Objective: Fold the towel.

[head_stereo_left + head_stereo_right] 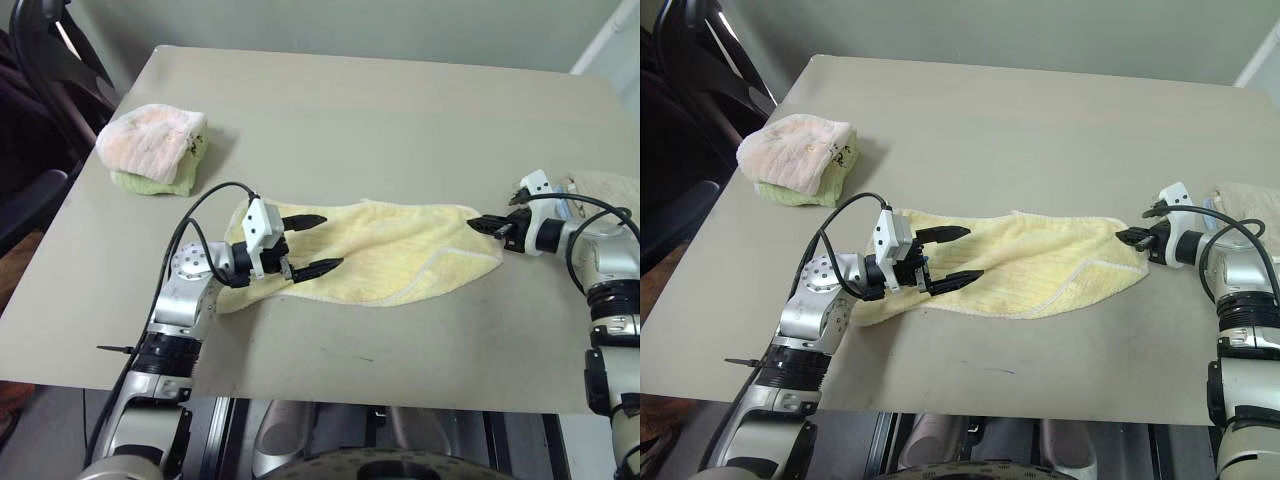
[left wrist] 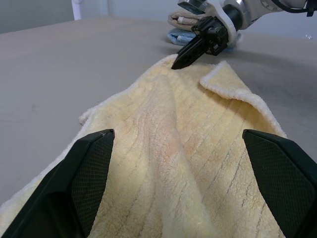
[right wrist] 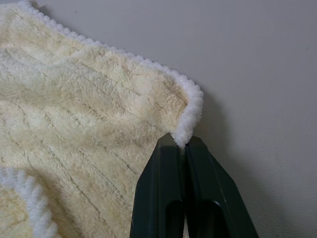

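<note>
The jaws of the left gripper [image 1: 310, 243] stand wide apart, one black finger above the other, over the left end of the towel [image 1: 385, 255] and clamped on nothing; the jaws of the right gripper [image 1: 482, 225] are pressed together on the whitish stitched edge at the towel's far right corner, as the right wrist view shows plainly. The towel, pale yellow terry cloth, lies stretched lengthwise across the near middle of the desk [image 1: 370, 120], rumpled, with a strip along its right front edge turned over so that the white border curves across the cloth. The desk top is a flat, matt, grey-beige sheet, bare but for a few faint dark specks near its front edge. At its far left corner sits a folded pink-and-white towel [image 1: 152, 138] on top of a green one [image 1: 150, 183], well apart from the yellow cloth. At the right edge, just behind the right gripper, lies a beige folded towel [image 1: 608, 186]; the left wrist view shows blue cloth [image 2: 179, 35] under it. Beyond the desk rises a plain pale grey-green wall [image 1: 350, 25], with a white vertical trim [image 1: 612, 35] at the far right. Off the desk's left side stands a dark chair [image 1: 45, 70].
</note>
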